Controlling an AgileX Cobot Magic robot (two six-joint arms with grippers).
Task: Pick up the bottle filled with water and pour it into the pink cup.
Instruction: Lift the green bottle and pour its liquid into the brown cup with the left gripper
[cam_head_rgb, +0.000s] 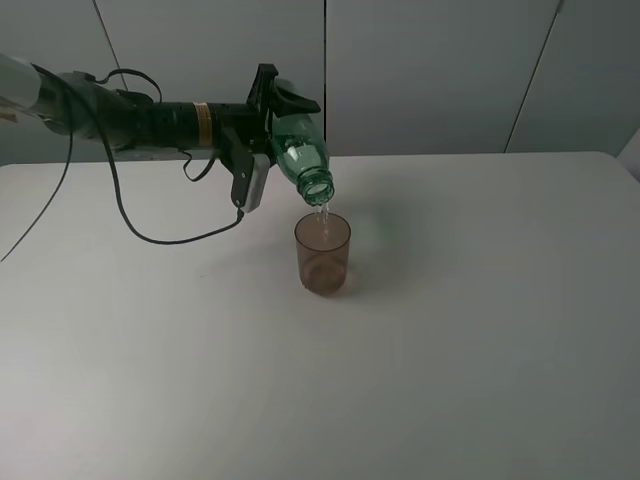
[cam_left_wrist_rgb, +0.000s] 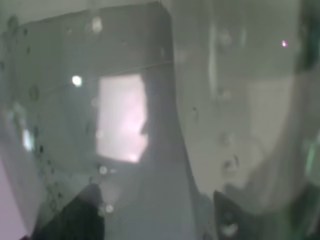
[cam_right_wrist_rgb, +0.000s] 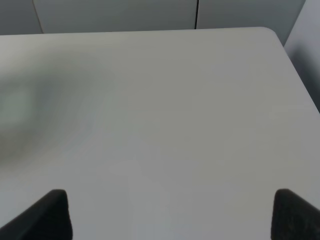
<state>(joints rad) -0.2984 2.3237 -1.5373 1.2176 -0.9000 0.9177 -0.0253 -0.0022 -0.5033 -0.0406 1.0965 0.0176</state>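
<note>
From above, the left end effector (cam_head_rgb: 270, 140) is clamped on the tilted bottle (cam_head_rgb: 300, 152), whose mouth is just over the pink cup (cam_head_rgb: 322, 255) on the worktop (cam_head_rgb: 480, 330); a shallow, steady tilt should land the thin stream inside. The left wrist view shows only the bottle's wet wall, blurred. In the right wrist view, the right end effector (cam_right_wrist_rgb: 172, 215) hangs with its fingers apart above the worktop.

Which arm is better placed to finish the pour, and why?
Left: the left gripper holds the tilted bottle, mouth above the pink cup, water running in. The right gripper is open, holding nothing.
</note>
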